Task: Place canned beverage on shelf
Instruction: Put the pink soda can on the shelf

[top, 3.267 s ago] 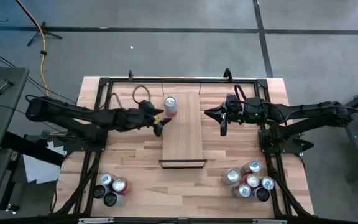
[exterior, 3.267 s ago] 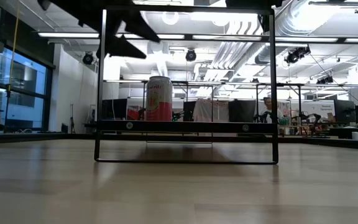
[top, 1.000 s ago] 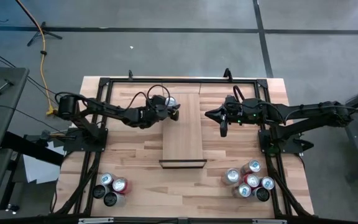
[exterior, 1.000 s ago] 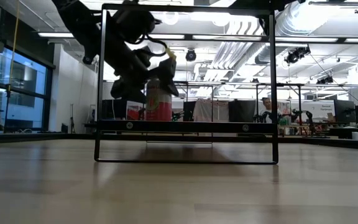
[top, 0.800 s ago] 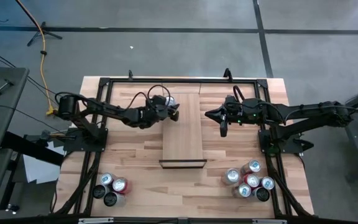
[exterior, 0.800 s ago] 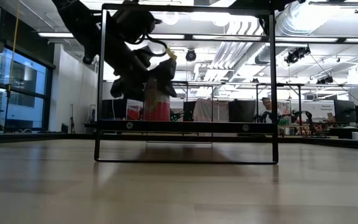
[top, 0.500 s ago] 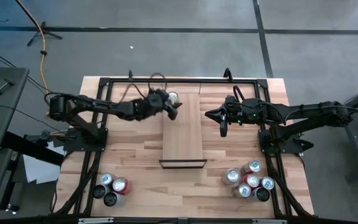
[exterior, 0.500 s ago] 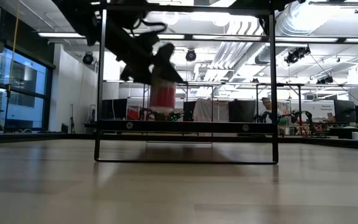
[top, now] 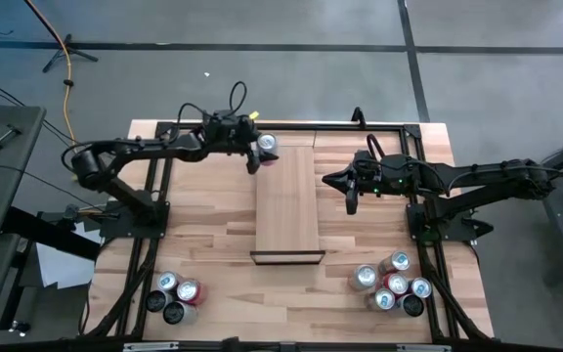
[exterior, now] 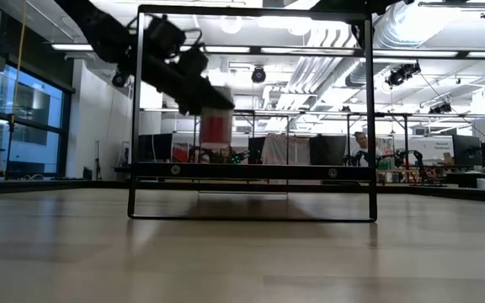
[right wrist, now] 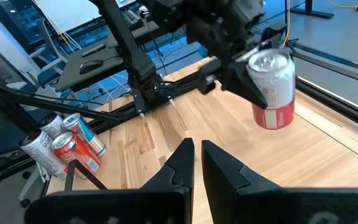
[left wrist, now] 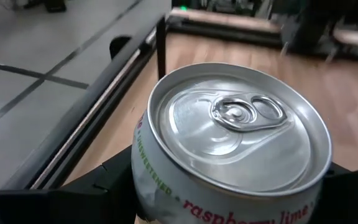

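Observation:
A red and white canned beverage (top: 266, 146) with a silver top (left wrist: 235, 124) hangs in my left gripper (top: 259, 154), which is shut on it. It is above the far left corner of the shelf (top: 288, 200), a narrow light-wood plank with a black frame at its near end. In the low view the can (exterior: 215, 126) is clear above the shelf's black bar (exterior: 251, 171). My right gripper (top: 351, 201) waits to the right of the shelf, its fingers shut (right wrist: 197, 158) on nothing. My left gripper pinches the can's side wall just under the top rim (right wrist: 258, 79) between its two fingers, one on either side (left wrist: 114, 180). The fingers come about level from the table's left. The can is lifted clear of the shelf, top up and tilted a little.
Several cans stand in a cluster at the near left (top: 174, 293) and another at the near right (top: 391, 284). A black metal frame (top: 164, 125) runs round the tabletop. The shelf's wood top behind the can is bare.
My left gripper, its fingers round the can standing on the shelf's far left corner, has lifted it clear and carried it toward the table's far edge. The wrist has rolled as the arm swung. My right arm has kept still.

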